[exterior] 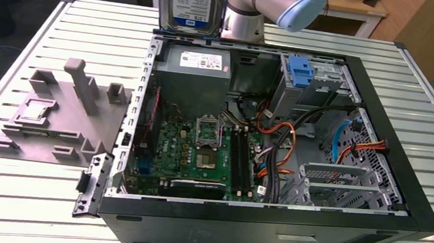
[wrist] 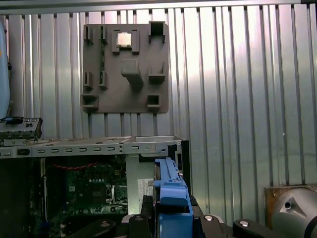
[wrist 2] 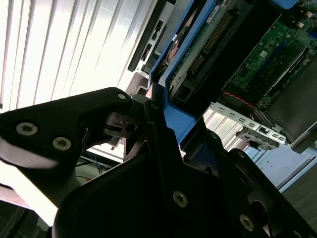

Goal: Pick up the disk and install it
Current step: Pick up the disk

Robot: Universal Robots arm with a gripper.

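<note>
I am gripping the disk, a flat rectangular silver-grey hard drive with a white-and-blue label in a bright blue plastic bracket, clamped between the black fingers of my gripper. It is standing on edge in the air above the far wall of the open black metal computer case, which is sitting on the slatted white metal bench. A grey moulded plastic fixture plate is lying right beside the case, just to its left in the exterior view
</note>
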